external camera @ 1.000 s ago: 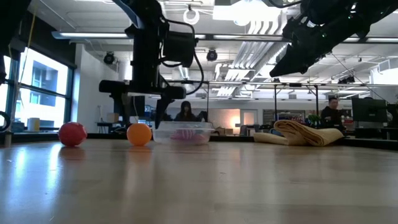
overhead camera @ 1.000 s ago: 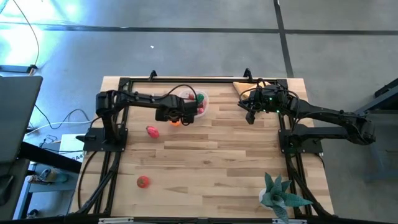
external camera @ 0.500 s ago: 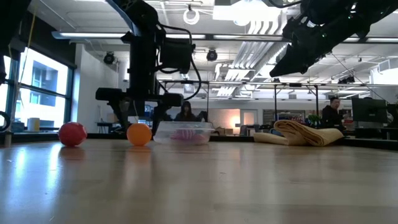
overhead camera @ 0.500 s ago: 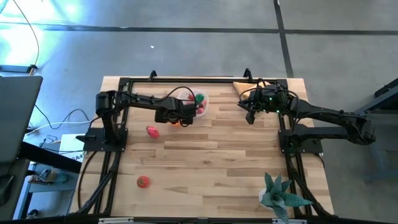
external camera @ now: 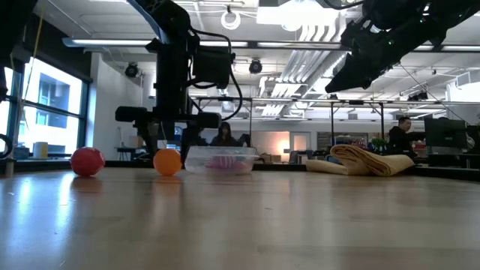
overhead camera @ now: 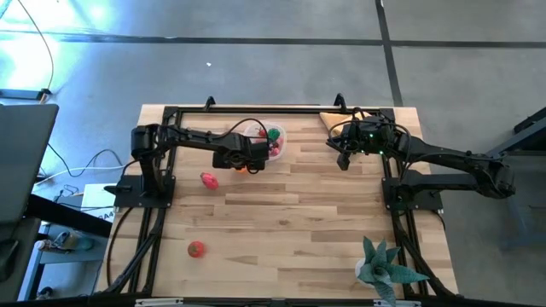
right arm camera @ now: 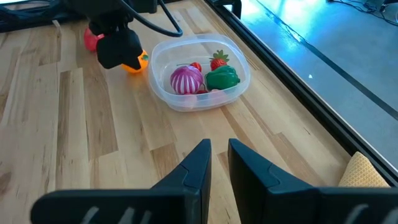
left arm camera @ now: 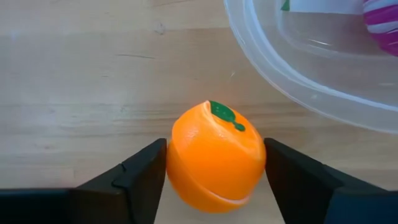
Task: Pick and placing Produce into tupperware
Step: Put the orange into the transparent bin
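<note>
A toy orange (left arm camera: 214, 158) with a green leaf lies on the table just in front of the clear tupperware (overhead camera: 264, 141), on its near left side. My left gripper (overhead camera: 241, 164) reaches down over the orange, one finger on each side of it. The tupperware (right arm camera: 199, 73) holds a magenta onion (right arm camera: 186, 79), a green pepper (right arm camera: 222, 78) and a red strawberry (right arm camera: 217, 61). A pink-red piece (overhead camera: 208, 180) and a red piece (overhead camera: 196, 249) lie loose on the wood. My right gripper (overhead camera: 344, 160) hangs shut above the table's far right, holding nothing. My left gripper has the orange between its two fingers, which meet its opposite sides (left arm camera: 174, 163) at about its widest part. The fingers come from above, pointing steeply down. The orange (external camera: 167, 162) rests on the table, its leaf turned up.
A folded tan cloth (overhead camera: 334, 119) lies at the far right corner. A teal spiky plant (overhead camera: 384, 269) stands at the near right. Black frame rails (overhead camera: 256, 109) run along the table's far, left and right sides. Bare wood spans the middle.
My left gripper has sunk a little, straight down over the orange, so its fingers now flank the fruit close to the table. The orange has stayed where it was. My right arm has kept still.
</note>
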Available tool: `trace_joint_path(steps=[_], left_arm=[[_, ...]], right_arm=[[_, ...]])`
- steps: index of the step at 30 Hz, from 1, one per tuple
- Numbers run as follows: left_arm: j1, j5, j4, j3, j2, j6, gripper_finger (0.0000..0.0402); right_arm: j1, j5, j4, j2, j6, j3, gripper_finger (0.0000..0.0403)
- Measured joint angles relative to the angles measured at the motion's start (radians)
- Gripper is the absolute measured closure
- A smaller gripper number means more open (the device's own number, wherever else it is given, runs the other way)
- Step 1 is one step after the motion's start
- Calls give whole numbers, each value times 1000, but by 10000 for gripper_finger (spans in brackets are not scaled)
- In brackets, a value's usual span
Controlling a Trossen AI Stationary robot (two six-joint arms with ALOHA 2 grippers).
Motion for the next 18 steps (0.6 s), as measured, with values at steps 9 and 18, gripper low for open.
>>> trace_joint_path(steps=[9, 18], left_arm=[[0, 4, 0, 0, -1, 12, 165], [-1, 9, 1, 0, -1, 12, 160]], right_arm=[[0, 0, 0, 0, 0, 0, 359], [0, 0, 0, 0, 0, 0, 359]])
